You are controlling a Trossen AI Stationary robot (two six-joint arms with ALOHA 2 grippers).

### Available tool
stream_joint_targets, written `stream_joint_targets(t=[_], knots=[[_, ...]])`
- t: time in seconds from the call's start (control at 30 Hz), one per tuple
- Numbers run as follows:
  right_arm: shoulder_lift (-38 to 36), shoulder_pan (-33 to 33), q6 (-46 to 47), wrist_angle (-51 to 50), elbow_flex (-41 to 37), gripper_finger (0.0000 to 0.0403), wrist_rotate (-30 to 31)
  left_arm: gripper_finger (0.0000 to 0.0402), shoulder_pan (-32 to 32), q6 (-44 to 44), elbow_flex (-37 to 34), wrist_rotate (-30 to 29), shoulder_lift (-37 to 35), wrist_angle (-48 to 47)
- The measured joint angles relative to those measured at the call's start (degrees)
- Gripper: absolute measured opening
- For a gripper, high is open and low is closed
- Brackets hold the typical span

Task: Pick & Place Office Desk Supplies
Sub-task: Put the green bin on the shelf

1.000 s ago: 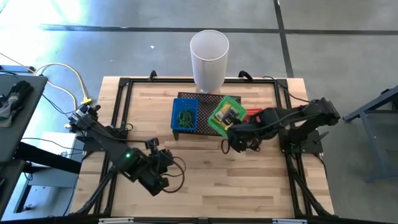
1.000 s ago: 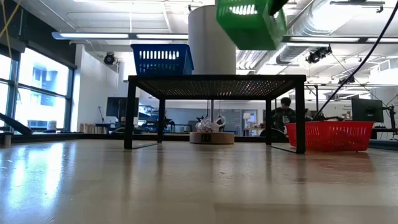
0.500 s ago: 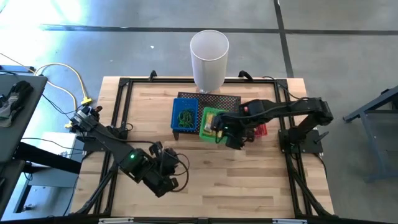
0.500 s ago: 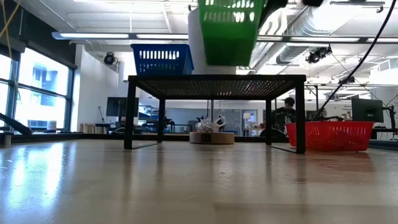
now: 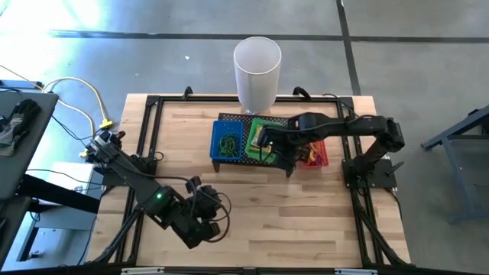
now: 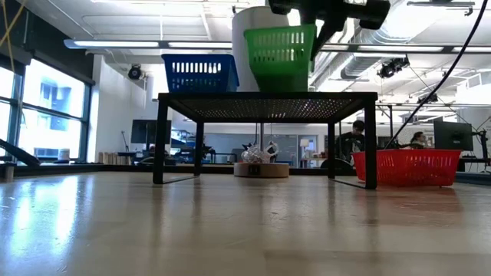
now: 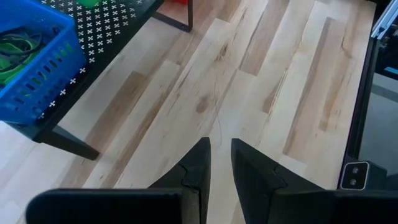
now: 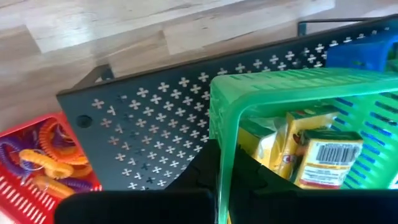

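A green basket (image 5: 258,137) is held by its rim in the pinched right tool (image 8: 219,163), on or just above the black mesh stand (image 8: 149,124), beside a blue basket (image 5: 227,140) holding green loops (image 7: 15,50). Yellow rectangular pieces (image 8: 311,149) are seen inside the green basket. A red basket (image 8: 43,165) with orange and purple loops (image 8: 46,155) is set on the desk (image 5: 306,214) to the right of the stand. The left tool (image 7: 220,163) is held over the near desk, its fingers parted by a narrow gap with nothing between them.
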Motion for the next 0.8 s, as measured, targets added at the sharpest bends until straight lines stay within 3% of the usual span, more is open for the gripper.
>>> stream_joint_targets(t=[0.27, 0.47, 0.8], knots=[[1.88, -0.57, 1.81, 2.24, -0.06, 0.0003, 0.2, 0.0059, -0.73, 0.39, 0.0, -0.19, 0.0, -0.88], [2.15, -0.57, 9.09, 5.32, 0.0, 0.0003, 0.24, 0.0059, -0.73, 0.35, 0.0, -0.46, 0.0, -1.7], [2.1, -1.35, 9.79, 4.15, 0.0, 0.0003, -2.3, 0.0059, -0.73, 0.39, 0.0, -1.18, 0.0, -1.85]])
